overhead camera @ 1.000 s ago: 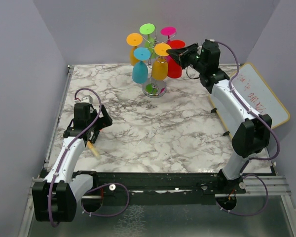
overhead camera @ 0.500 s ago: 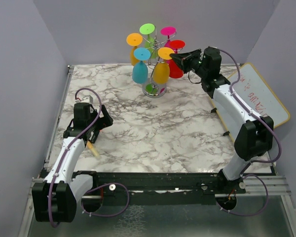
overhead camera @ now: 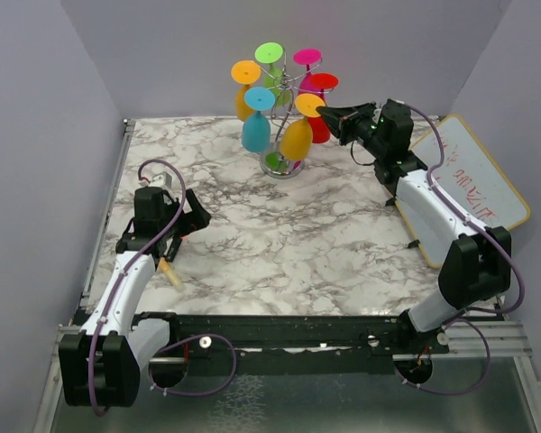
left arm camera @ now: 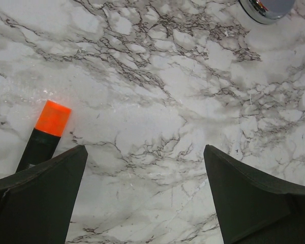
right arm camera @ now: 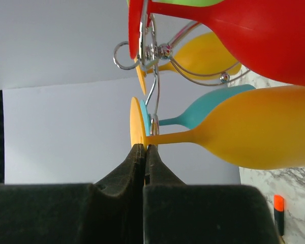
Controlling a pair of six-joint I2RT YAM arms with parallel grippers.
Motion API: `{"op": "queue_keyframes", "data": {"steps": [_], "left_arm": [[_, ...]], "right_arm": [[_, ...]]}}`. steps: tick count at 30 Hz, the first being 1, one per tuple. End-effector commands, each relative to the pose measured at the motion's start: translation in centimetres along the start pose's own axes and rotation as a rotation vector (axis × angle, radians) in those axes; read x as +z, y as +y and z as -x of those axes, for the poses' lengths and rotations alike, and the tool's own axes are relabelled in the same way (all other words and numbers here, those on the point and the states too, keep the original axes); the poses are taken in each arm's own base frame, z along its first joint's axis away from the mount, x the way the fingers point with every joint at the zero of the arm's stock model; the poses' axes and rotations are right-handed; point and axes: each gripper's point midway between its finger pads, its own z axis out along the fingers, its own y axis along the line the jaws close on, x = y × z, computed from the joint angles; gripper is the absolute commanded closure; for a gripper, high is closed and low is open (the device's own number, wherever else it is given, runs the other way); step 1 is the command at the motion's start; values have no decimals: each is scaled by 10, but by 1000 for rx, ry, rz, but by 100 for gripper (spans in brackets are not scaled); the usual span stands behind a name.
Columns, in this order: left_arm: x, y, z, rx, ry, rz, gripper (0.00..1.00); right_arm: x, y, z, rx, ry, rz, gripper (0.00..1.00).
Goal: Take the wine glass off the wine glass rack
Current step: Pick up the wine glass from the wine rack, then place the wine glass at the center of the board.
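Note:
The wine glass rack (overhead camera: 284,108) stands at the back of the marble table, its round shiny base (overhead camera: 284,164) below. Several coloured glasses hang upside down from it. My right gripper (overhead camera: 324,110) is shut on the edge of the flat foot (right arm camera: 136,122) of an orange wine glass (overhead camera: 296,137). That glass hangs tilted, with its bowl (right arm camera: 264,132) toward the rack's base. In the right wrist view the foot sits right beside the rack's wire (right arm camera: 152,86). My left gripper (overhead camera: 197,220) rests open low over the table on the left, with nothing between its fingers.
A teal glass (overhead camera: 255,131), a red glass (overhead camera: 319,126) and others crowd the rack around the held one. An orange-capped marker (overhead camera: 169,271) lies by the left arm. A whiteboard (overhead camera: 473,185) leans at the right edge. Grey walls enclose the table.
My right gripper has dropped lower and drawn toward the right, pulling the orange glass's foot with it. The bowl has swung out at a tilt. The left arm has stayed put.

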Motion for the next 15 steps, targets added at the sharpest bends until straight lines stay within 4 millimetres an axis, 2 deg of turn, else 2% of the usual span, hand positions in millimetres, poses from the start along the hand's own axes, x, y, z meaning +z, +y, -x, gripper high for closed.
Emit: {"op": "queue_keyframes", "data": {"steps": [1,6,9,15], "left_arm": [[-6,-16,6,-26,-68,-95,1],[-19,-31,10,2,-135,-190,1],[-18,-36,10,-7,-133,-220,1],[-23,-35,16,45,-182,-217,1]], "right_arm": [[-17,21,-3,14,0,74,100],[-27,15,-10,30,35,88,99],[-36,21,-11,-67,21,124,100],[-50,6,-20,-195,52,94,99]]}}
